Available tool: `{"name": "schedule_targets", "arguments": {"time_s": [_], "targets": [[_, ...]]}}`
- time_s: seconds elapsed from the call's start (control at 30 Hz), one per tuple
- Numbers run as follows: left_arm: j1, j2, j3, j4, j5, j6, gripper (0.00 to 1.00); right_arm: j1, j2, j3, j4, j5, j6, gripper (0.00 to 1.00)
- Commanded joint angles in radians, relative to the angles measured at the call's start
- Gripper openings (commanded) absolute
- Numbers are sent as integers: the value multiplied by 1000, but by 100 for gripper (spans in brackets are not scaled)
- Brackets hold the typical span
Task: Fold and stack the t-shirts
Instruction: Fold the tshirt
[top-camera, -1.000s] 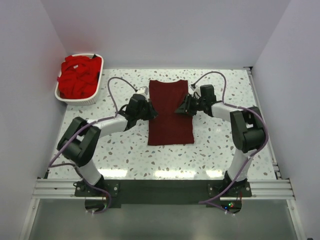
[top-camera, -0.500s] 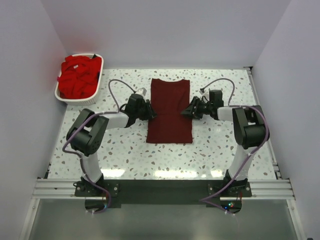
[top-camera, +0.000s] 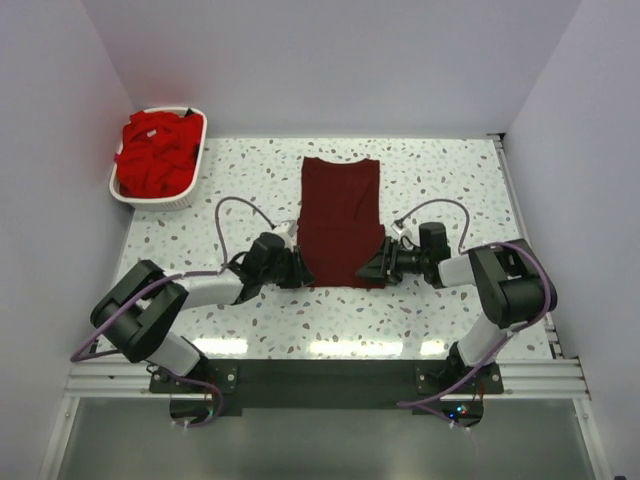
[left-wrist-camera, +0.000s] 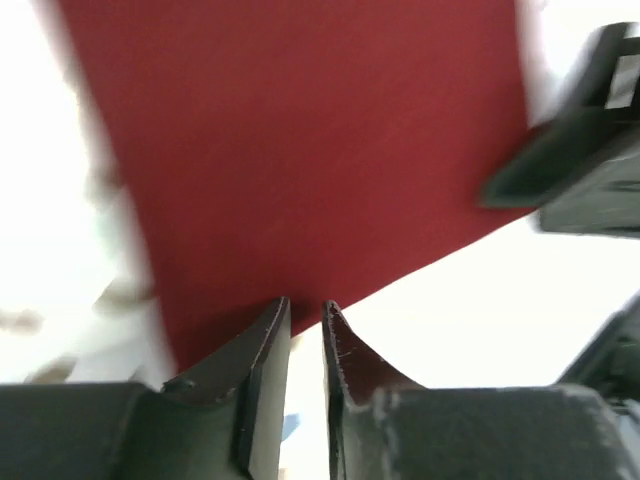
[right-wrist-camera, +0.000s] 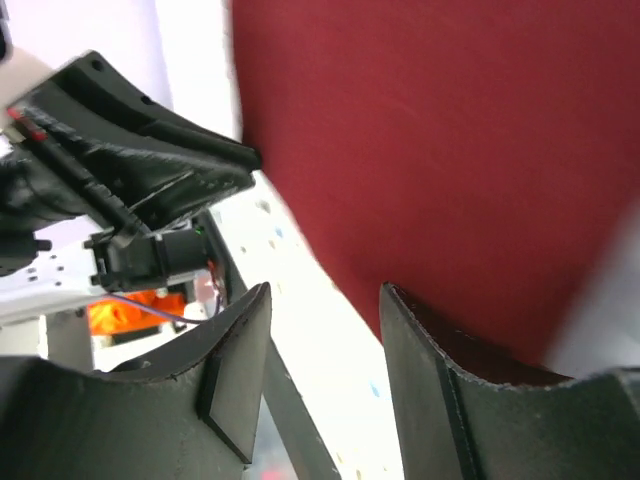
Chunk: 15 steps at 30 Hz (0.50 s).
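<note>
Notably, the maroon t-shirt lay folded lengthwise at mid-bench, with the red t-shirts heaped in the white basket at the far left. The left end effector, barely parted and empty, and the right end effector, about half open, flanked its near hem corners. A pinch catching only one layer would probably open the fold. No writing was legible; the tags were too small.
</note>
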Motion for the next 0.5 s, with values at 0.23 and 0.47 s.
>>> {"name": "schedule_targets", "arguments": {"time_s": [0.23,0.47], "targets": [[9,70,-168,112,16,-141,17,-57,119,-163,231,43,43,48],[9,-178,-189,-67,-52,-151,30,-54,-232,-52,-386,193,-221,56]]}}
